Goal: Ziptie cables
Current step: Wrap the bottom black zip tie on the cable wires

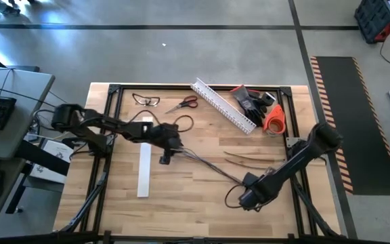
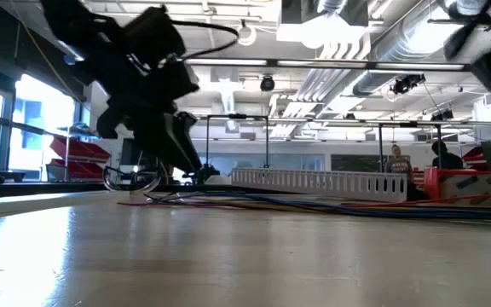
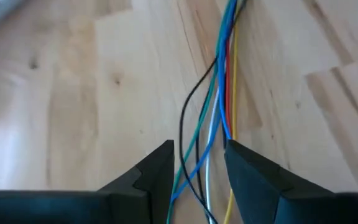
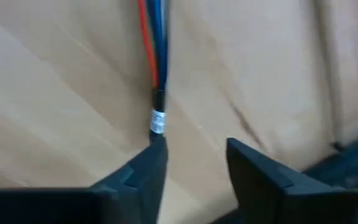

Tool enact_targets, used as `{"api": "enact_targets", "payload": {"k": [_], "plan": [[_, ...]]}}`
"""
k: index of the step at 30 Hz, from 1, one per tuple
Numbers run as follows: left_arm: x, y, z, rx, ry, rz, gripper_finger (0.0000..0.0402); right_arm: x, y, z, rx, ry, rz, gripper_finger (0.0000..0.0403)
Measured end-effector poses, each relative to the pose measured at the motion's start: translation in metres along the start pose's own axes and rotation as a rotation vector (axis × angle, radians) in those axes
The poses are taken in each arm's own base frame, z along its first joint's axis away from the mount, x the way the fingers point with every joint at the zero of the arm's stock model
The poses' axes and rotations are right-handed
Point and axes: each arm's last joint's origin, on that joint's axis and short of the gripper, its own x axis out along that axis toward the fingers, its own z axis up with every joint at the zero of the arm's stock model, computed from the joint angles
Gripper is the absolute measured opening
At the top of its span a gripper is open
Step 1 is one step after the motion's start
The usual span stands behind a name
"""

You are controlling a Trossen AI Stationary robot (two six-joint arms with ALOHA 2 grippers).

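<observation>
The cables [image 1: 208, 166] are a loose bundle of blue, green, red, yellow, white and black wires lying slantwise on the wooden table, also seen low across the table [image 2: 314, 205]. My left gripper [image 3: 199, 149] is open at the bundle's left end [image 1: 166, 154], with one finger on each side of the wires [image 3: 219, 93]. My right gripper [image 4: 194, 146] is open at the bundle's right end [image 1: 241, 181]. That end, a black sleeve with a white label [image 4: 158, 118], lies just ahead of one fingertip. The zipties [image 1: 249, 158] are thin dark strips lying flat on the table beyond the bundle. My left gripper comes at the bundle from above, with the wires running between its fingers. The blue wire passes close by the inner side of one finger [image 3: 235, 152]; I cannot tell whether it touches. My right gripper has one fingertip [image 4: 156, 149] at the labelled end of the cables; I cannot tell whether they meet.
A white slotted channel [image 1: 223, 105] lies slantwise near the far edge, with dark gloves [image 1: 252, 100] and an orange roll [image 1: 274, 118] beside it. Scissors [image 1: 181, 104] and safety glasses [image 1: 145, 100] lie at the far left. A flat white strip [image 1: 144, 169] lies near my left gripper.
</observation>
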Motion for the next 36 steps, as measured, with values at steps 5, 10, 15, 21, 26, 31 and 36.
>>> {"api": "enact_targets", "payload": {"k": [5, 10, 15, 21, 26, 31, 36], "plan": [[-0.014, -0.004, -0.007, -0.038, -0.173, 0.043, 0.0127, -0.038, -0.036, 0.0, 0.179, -0.072, -0.032, 0.0222], [-0.014, -0.008, -0.019, -0.084, -0.251, 0.046, 0.0127, -0.038, -0.058, 0.018, 0.092, 0.044, -0.046, 0.0223], [-0.014, -0.015, -0.025, -0.088, -0.274, 0.032, 0.0127, -0.013, -0.067, 0.05, -0.096, 0.14, -0.046, 0.0204], [-0.014, -0.026, -0.021, -0.058, -0.301, -0.004, 0.0127, 0.023, -0.083, 0.072, -0.195, 0.167, 0.002, 0.0171], [-0.016, -0.033, -0.016, -0.037, -0.35, -0.02, 0.0127, 0.044, -0.092, 0.077, -0.191, 0.149, 0.025, 0.0131], [-0.017, -0.036, -0.012, -0.011, -0.389, -0.021, 0.0127, 0.059, -0.092, 0.077, -0.202, 0.102, 0.055, 0.009], [-0.018, -0.035, -0.008, -0.007, -0.435, -0.02, 0.0127, 0.06, -0.091, 0.078, -0.198, 0.085, 0.079, 0.0027]]}}
